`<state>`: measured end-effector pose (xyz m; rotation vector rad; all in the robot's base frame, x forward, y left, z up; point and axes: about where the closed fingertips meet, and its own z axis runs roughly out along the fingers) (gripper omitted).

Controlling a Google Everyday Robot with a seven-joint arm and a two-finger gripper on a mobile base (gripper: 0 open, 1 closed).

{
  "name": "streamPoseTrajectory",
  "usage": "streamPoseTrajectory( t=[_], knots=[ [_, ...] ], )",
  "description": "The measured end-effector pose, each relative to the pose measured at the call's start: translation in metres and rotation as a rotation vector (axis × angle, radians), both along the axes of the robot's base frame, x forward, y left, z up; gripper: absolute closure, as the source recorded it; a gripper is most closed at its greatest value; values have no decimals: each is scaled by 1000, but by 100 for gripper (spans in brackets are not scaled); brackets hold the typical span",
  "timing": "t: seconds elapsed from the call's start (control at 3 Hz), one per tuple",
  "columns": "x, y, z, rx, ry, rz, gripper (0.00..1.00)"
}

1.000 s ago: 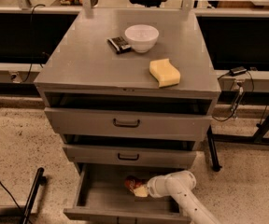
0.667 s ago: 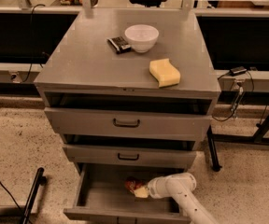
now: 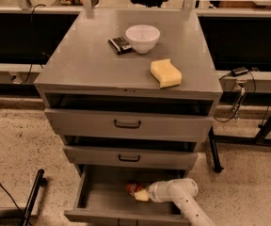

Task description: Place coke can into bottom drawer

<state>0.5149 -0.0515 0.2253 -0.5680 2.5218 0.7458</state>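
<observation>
Red coke can (image 3: 134, 188) lies, seemingly, against gripper (image 3: 142, 195) inside bottom drawer (image 3: 102, 196).

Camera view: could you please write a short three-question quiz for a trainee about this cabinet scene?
1. Fill in: on the cabinet top, the yellow sponge lies nearer the front edge than the white ____.
2. Where is the gripper? A over the yellow sponge; B inside the bottom drawer, right beside the coke can; C resting on the cabinet top.
3. True or false: the bottom drawer is shut.
Key: 1 bowl; 2 B; 3 false.
</observation>
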Motion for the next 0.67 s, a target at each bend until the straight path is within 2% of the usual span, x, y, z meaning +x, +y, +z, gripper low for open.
streamPoseTrajectory(
  t=[0.33,0.67],
  knots=[
    [-1,2,-2,0,4,2,12],
    [-2,3,-4,1,6,4,0]
  ],
)
